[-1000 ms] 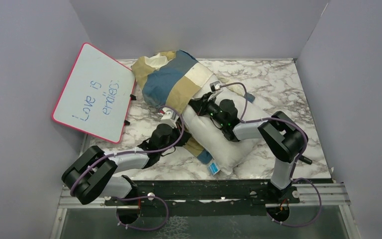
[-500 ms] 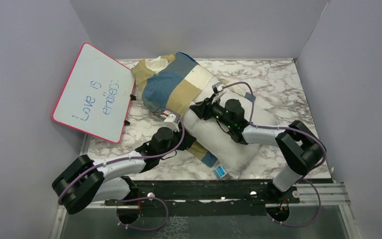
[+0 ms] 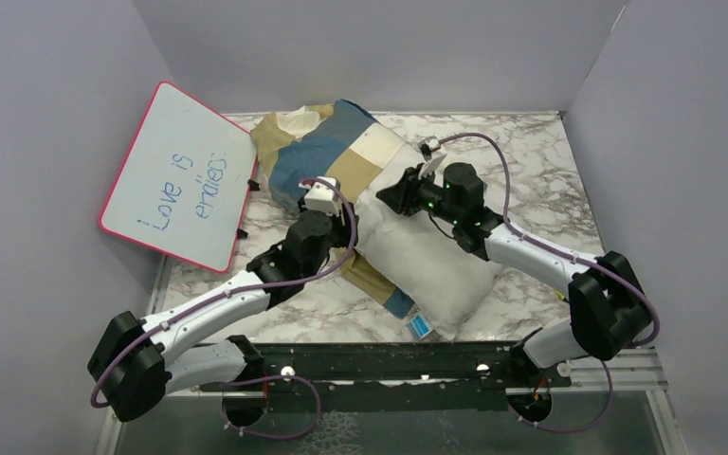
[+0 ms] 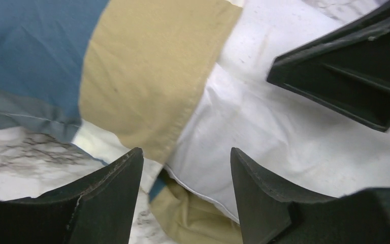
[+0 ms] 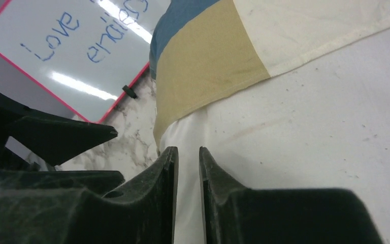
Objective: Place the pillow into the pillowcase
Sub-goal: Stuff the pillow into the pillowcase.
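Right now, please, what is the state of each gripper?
Left gripper: open wide, holding nothing.
Right gripper: open by only a narrow gap, nothing visibly held.

1. Whiteboard (image 3: 178, 175) — pink-rimmed, tilted, blue handwriting, well to the left of both pairs of jaws.
2. Marble-patterned table (image 3: 559, 171) — beneath the jaws, bare beyond and right of them.
3. Grey walls (image 3: 379, 47) behind and beside.
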`<state>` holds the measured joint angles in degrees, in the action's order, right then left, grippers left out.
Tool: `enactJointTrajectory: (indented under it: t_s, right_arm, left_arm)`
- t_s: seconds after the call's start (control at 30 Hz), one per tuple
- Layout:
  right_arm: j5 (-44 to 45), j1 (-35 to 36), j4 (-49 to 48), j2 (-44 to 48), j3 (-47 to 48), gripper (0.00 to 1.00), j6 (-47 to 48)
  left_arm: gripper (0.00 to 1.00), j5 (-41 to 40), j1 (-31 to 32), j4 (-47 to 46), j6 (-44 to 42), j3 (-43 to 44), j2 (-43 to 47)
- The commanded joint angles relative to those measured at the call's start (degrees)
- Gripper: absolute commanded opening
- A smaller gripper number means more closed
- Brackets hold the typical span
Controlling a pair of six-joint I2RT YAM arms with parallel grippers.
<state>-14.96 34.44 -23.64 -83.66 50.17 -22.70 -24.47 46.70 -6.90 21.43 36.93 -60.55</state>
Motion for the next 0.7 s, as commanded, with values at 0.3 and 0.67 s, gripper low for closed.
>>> enactJointTrajectory:
  t_s: [0.3, 0.67]
  right_arm:
    - [-11.5, -1.3, 0.7, -7.2, 7.2, 0.00, -10.3]
    - [-9.3, -1.3, -6.0, -20.7, 6.0, 0.00, -10.9]
  left_arm:
    - [0.66, 2.0, -6.8, -1.3, -14.8, 6.1, -11.7]
    - [0.75, 14.2, -8.9, -8.6, -17.4, 2.5, -17.5]
